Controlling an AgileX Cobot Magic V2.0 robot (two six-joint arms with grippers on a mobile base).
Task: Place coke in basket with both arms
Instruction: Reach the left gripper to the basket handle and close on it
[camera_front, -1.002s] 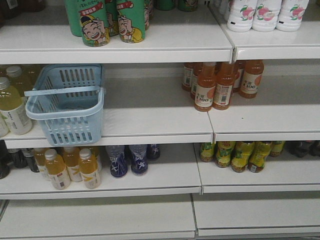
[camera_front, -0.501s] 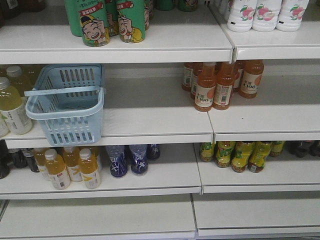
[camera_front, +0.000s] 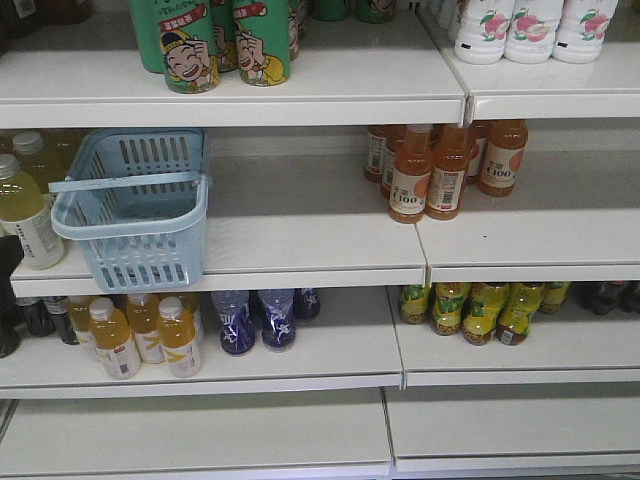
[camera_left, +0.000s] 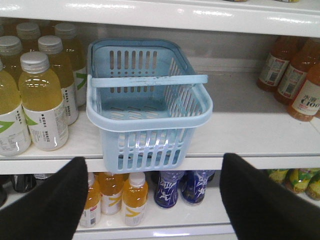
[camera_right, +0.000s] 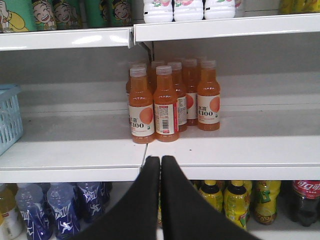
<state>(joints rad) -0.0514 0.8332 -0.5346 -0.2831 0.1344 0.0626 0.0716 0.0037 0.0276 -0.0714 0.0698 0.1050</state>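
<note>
Your basket (camera_left: 150, 107), slotted light-blue plastic with a rounded rim, lies long axis front-to-back, its short end overhanging the shelf (camera_left: 250, 135). Left gripper (camera_left: 155, 160) spread before it; right gripper (camera_right: 160, 160) pressed together.

The right gripper (camera_right: 160, 161) rises from the bottom edge, its two black fingers (camera_right: 145, 200) pressed together with no gap at the tips. Straight beyond it, on the white middle shelf (camera_right: 75, 145), stands a tight cluster of orange juice bottles (camera_right: 166, 102) with pale caps. A corner of the light blue basket (camera_right: 9, 117) shows at the left edge, well apart from them. On the shelf above stand green cartoon-face bottles (camera_right: 50, 12) and white bottles (camera_right: 187, 9). The shelf below holds blue-labelled bottles (camera_right: 65, 207), yellow-green bottles (camera_right: 235, 200) and, at far right, a dark cola bottle (camera_right: 306, 200).
</note>
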